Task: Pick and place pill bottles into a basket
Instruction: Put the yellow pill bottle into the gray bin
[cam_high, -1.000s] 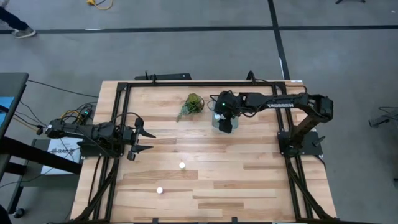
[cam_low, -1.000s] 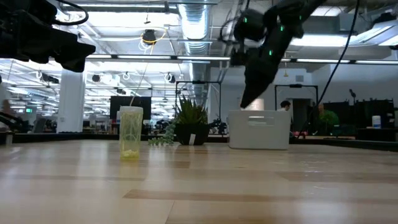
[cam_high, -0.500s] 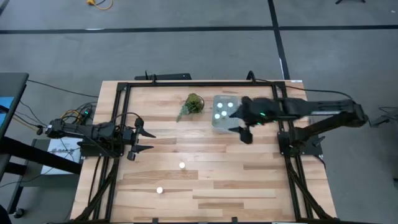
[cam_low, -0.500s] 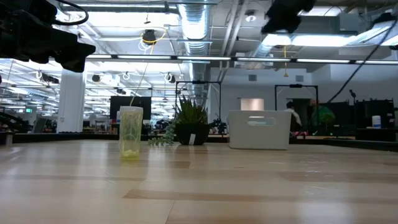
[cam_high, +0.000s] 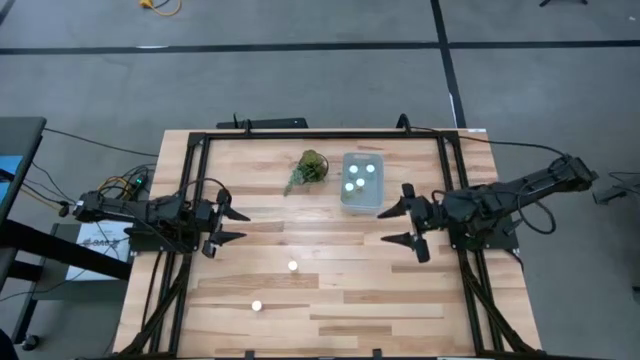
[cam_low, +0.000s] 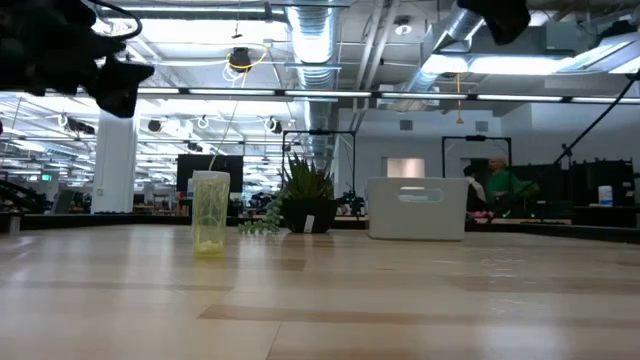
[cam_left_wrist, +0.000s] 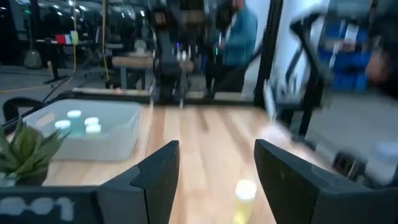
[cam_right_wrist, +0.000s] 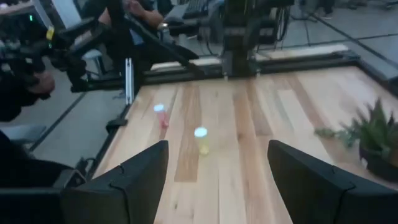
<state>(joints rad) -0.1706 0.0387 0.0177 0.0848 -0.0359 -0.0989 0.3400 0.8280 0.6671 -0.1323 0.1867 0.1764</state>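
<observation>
The pale translucent basket (cam_high: 362, 182) stands at the table's far middle and holds several white-topped pill bottles (cam_high: 352, 168). It also shows in the left wrist view (cam_left_wrist: 93, 134) and the low view (cam_low: 415, 208). Two more bottles stand upright on the bare wood: one (cam_high: 293, 266) near the middle, one (cam_high: 257, 306) nearer the front edge. The right wrist view shows both (cam_right_wrist: 201, 140) (cam_right_wrist: 160, 114). My left gripper (cam_high: 243, 227) is open and empty at the table's left, pointing right. My right gripper (cam_high: 383, 227) is open and empty, right of and nearer than the basket, pointing left.
A green plant sprig (cam_high: 309, 168) in a small dark pot stands just left of the basket. A black frame (cam_high: 300, 134) runs along the table's far, left and right sides. People stand in the room beyond the table (cam_low: 495, 185).
My right gripper has drawn back from above the basket toward the table's right and near edges, and now hangs level, pointing toward the table's left. The bottles in the basket have come into view.
</observation>
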